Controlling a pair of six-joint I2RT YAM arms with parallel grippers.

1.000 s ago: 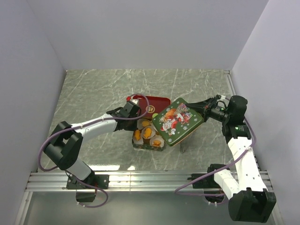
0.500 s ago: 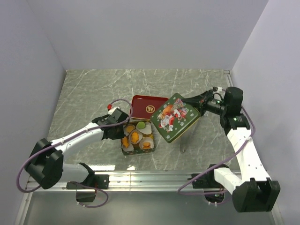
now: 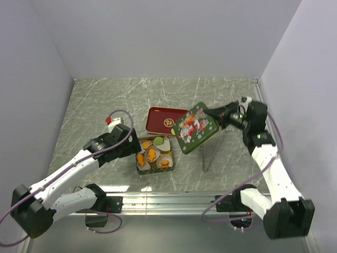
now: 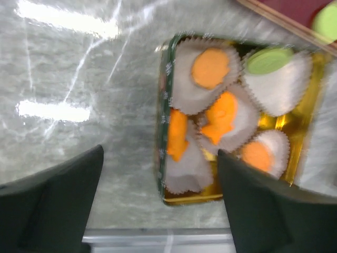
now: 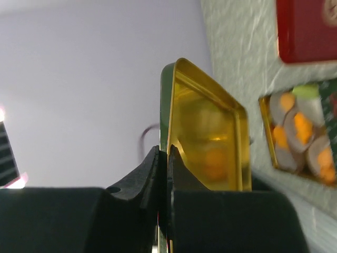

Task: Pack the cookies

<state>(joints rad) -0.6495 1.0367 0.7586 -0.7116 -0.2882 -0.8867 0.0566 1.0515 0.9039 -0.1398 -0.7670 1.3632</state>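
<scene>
Overhead first. The cookies (image 3: 152, 154) sit in an open green tin (image 3: 157, 169) on the marbled tabletop (image 3: 105, 105), just in front of a red tray (image 3: 162, 120). They read as mostly orange pieces plus one green, each in a white paper cup (image 3: 169, 156). The left gripper (image 3: 132, 146) hangs at the tin's left edge. The right gripper (image 3: 215, 117) holds a Christmas-print lid (image 3: 195, 128) by its far-right rim. The lid is tilted and raised, above and to the right of the tin.

Left wrist view. The left gripper (image 4: 159, 155) is released: its fingers (image 4: 58, 205) are spread wide, one on each side of the frame, with nothing between them. The tin (image 4: 162, 132) lies below, gold inside, with snowflake marks on its green rim. Five cookies show:
- an orange round (image 4: 210, 67)
- a green round (image 4: 269, 59)
- a fish-shaped cookie (image 4: 221, 118), orange, in the middle
- an orange piece on edge (image 4: 178, 134) at the left wall
- a smaller orange round (image 4: 258, 155)

All five rest in fluted paper cups (image 4: 184, 171), crowded together. The picture is slightly blurred.

Right wrist view. The right gripper (image 5: 163, 155) is clenched on the lid's rim, the fingers pressed against both sides of the thin edge. The lid (image 5: 210, 142) shows its gold underside, standing nearly edge-on. Beyond it on the tabletop are the tin (image 5: 263, 132) with the cookies (image 5: 303, 126) inside, and the red tray (image 5: 308, 31) farther off.
</scene>
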